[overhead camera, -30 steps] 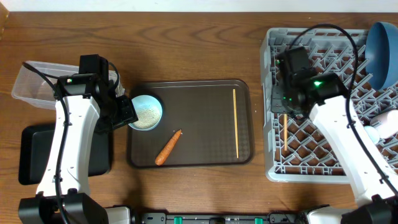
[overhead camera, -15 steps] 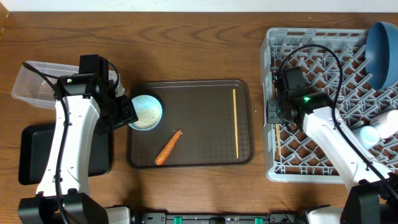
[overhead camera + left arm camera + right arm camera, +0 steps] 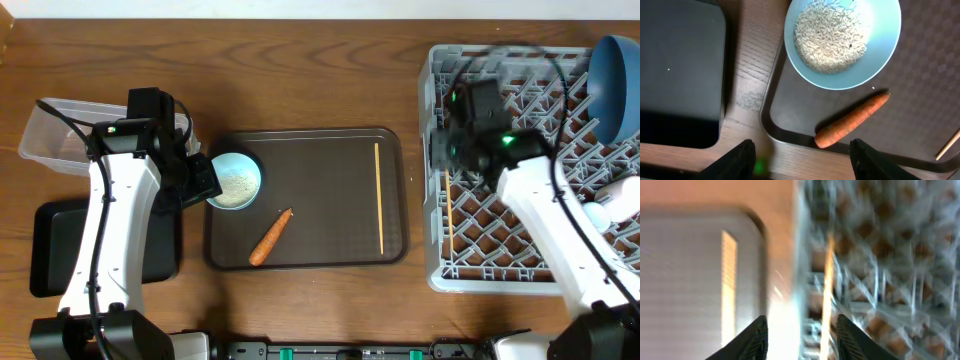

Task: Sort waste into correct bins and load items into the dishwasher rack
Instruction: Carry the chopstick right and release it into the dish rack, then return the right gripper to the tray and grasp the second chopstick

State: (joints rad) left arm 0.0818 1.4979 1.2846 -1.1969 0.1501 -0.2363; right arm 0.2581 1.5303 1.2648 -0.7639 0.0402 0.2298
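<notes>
My right gripper [image 3: 449, 152] hovers open over the left side of the grey dishwasher rack [image 3: 520, 262]. One wooden chopstick [image 3: 449, 215] lies loose in the rack below it; the blurred right wrist view shows this chopstick [image 3: 828, 280] between my spread fingers, not gripped. The other chopstick [image 3: 379, 198] lies on the brown tray [image 3: 320, 150]. My left gripper [image 3: 200, 186] is open and empty, at the tray's left edge beside the light blue bowl [image 3: 237, 180] of rice [image 3: 832, 35]. The carrot [image 3: 271, 237] lies on the tray, just ahead of my left fingers [image 3: 740, 160].
A dark blue bowl [image 3: 615, 85] stands in the rack's far right corner, with a white cup [image 3: 598, 214] at its right side. The clear tub [image 3: 48, 135] and the black tray [image 3: 60, 245] sit partly beneath my left arm.
My right gripper has opened and let go of the chopstick, which now lies in the rack. The right arm has pulled back toward the far side. The left arm is still.
</notes>
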